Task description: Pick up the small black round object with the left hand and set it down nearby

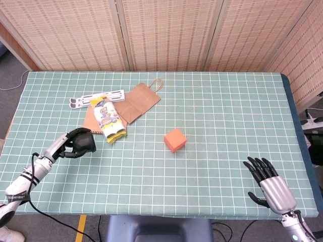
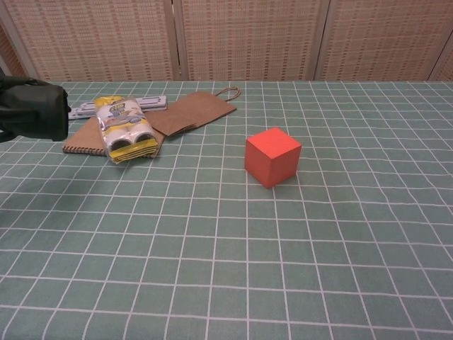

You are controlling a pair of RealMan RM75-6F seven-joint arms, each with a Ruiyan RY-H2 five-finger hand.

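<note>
Carry phase, between pickup and release. Your left hand (image 1: pixel 75 143) has its fingers (image 1: pixel 81 141) clamped around the small black round object (image 1: pixel 87 142). In the chest view the dark mass of hand and object (image 2: pixel 39 112) sits above the desk's green checked cloth (image 1: pixel 212 126), so the object appears lifted, not resting. It hangs just beside the near edge of the brown spiral notebook (image 1: pixel 90 123), on the side toward you.

Landmark: that notebook. The yellow snack packet (image 1: pixel 108 119) lies on it; any print on the packet is too small to read. The flat brown paper bag with a handle (image 1: pixel 139 101) overlaps the notebook's far right side, and a white-and-grey flat tool (image 1: pixel 96 98) lies just beyond it. The orange cube (image 1: pixel 175 139) stands well apart to the right.

Your right hand (image 1: pixel 270 186) hovers near the desk's front right corner, fingers apart, holding nothing.

Next move, as a judgement: you need a bare patch of cloth on your side of the notebook. Lower the object until it touches the cloth, then part the fingers. The likely risk is nudging the packet or setting the object down on the notebook's edge.
</note>
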